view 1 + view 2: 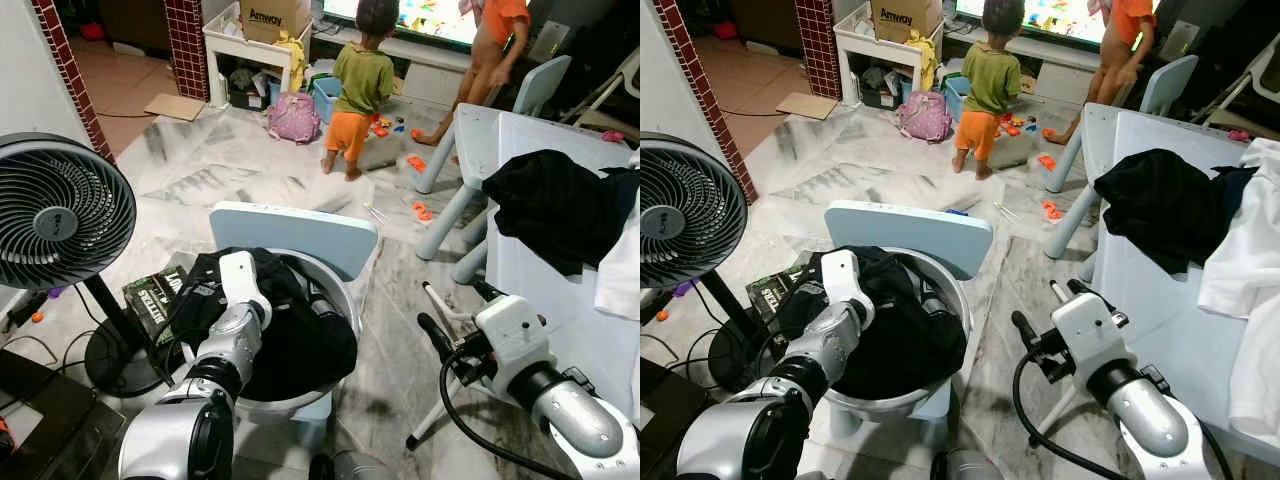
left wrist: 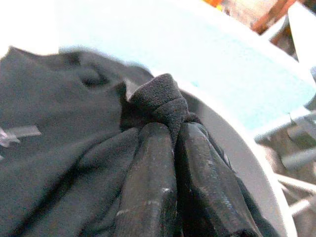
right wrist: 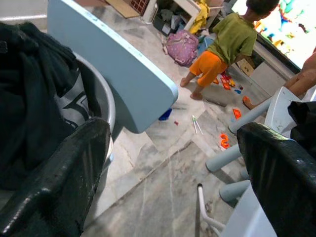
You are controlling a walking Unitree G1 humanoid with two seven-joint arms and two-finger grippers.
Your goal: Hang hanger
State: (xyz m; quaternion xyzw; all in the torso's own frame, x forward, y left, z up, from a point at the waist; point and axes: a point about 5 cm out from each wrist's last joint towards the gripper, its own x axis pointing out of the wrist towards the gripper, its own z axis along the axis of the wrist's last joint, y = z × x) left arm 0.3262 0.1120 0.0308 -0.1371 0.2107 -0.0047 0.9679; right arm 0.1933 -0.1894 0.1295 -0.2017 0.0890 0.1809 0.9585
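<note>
Oddly, no hanger can be made out; it may lie buried in the round grey plastic basin [image 1: 345, 300] at lower centre. Its black soft garment [image 1: 300, 340] is limp and light, best pinched at a fold. Left gripper [image 2: 170, 143] fingers pinch that cloth; right gripper [image 3: 173, 168] fingers spread wide, empty.

The left arm [image 1: 225, 350] reaches down into a grey basin [image 1: 340, 300] full of black clothes [image 1: 300, 340], which stands on a light blue chair [image 1: 295, 232]. The right gripper [image 1: 452, 318] hovers over the marble floor beside a white table [image 1: 545, 290] with a black garment [image 1: 560, 205] on it. A black fan [image 1: 55, 212] stands at the left. Behind, 2 persons stand near scattered toys [image 1: 418, 165].
</note>
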